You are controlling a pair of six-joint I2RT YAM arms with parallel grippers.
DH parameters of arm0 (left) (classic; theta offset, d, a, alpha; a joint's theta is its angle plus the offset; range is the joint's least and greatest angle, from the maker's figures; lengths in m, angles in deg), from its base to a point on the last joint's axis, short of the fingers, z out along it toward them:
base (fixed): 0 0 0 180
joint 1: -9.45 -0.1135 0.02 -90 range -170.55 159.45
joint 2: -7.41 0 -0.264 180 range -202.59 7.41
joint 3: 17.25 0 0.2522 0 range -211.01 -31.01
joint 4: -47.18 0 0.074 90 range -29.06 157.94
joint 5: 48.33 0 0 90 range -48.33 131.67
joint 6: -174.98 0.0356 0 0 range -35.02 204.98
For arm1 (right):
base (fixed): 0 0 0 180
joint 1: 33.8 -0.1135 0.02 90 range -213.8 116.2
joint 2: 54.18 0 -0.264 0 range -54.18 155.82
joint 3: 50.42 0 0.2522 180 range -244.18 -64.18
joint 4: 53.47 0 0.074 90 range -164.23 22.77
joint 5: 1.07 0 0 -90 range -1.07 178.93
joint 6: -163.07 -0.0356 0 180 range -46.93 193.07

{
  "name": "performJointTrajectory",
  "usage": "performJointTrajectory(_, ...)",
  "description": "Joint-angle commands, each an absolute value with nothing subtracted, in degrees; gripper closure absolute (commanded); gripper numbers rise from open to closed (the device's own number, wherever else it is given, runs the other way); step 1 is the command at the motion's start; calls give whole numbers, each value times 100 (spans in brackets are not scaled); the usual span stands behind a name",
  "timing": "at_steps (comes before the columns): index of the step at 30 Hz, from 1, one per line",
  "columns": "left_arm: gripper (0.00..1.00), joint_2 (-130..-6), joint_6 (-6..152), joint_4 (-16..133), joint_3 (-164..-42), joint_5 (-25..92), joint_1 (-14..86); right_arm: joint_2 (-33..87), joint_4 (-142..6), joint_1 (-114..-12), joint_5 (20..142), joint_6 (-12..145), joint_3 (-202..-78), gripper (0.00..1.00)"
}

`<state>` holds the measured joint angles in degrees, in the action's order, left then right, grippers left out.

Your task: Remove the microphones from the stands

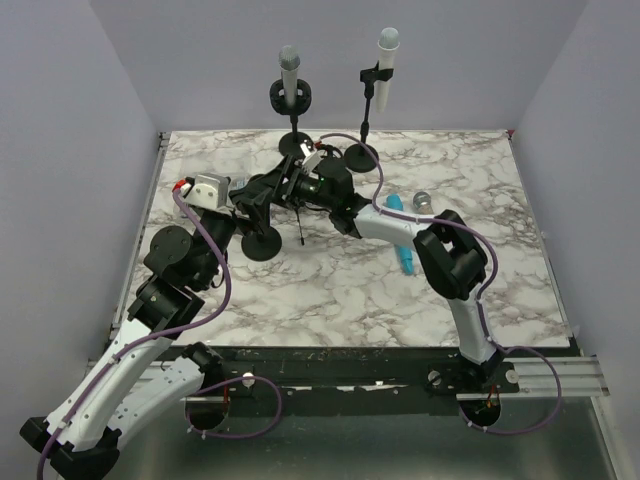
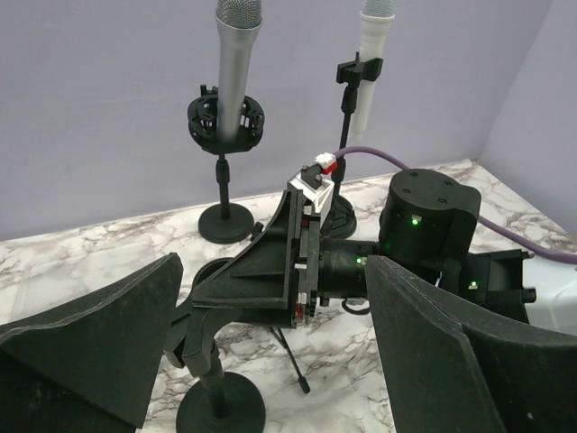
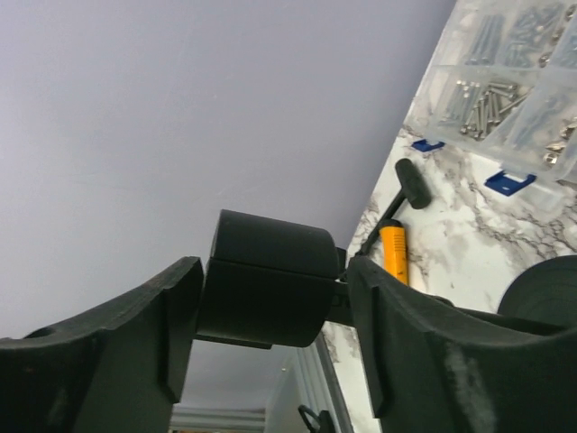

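**Task status, early stage.** Your right gripper (image 3: 275, 284) has its jaws open around a black cylinder (image 3: 261, 262) at the top of the short stand (image 1: 262, 243). You cannot tell from these views whether this is the microphone's body or only its holder. The cylinder sits between the jaws and level with the stand top, so judge the grasp and the lift not yet done. Your left gripper (image 2: 275, 302) faces it with jaws spread wide, one finger to each side of the right gripper and the stand's stem, touching neither as far as can be seen. It looks placed to steady the stand. Left to do: brace the stand, then draw the cylinder free. Beyond the jaws, a silver microphone (image 1: 289, 68) and a white microphone (image 1: 386, 55) stand on tall stands near the back wall, well apart from the cylinder. Behind the right jaws, under the forearm, a blue microphone (image 1: 407, 258) lies on the table (image 1: 330, 300). The room above the jaws is open, but sideways the two grippers crowd each other.
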<state>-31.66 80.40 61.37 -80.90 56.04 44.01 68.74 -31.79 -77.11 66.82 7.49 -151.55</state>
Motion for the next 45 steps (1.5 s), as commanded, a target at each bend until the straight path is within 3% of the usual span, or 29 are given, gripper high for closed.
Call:
performJointTrajectory(1,14,-3156,7966,6024,-8032,5648,4370,6978,-4638,-7656,6635,1715,-15767,15)
performJointTrajectory(7,14,-3178,7935,6015,-8023,5567,4364,6432,-5626,-7655,6756,2182,-15955,0)
performJointTrajectory(15,13,-3186,7744,6068,-8082,5292,4363,5161,-7488,-7634,7928,3906,-15680,0)
performJointTrajectory(24,13,-3414,7373,6243,-8229,4805,4350,3992,-7751,-6859,9483,5067,-15656,0)
performJointTrajectory(31,13,-3792,6940,6385,-8369,4231,4352,4349,-6991,-6006,10188,5661,-16272,0)
performJointTrajectory(36,13,-4011,6854,6529,-8447,4190,4429,5385,-6974,-5536,9995,5865,-17580,0)
performJointTrajectory(45,8,-4036,7952,6621,-8419,5573,5778,7209,-7152,-5281,9798,6375,-19895,0)
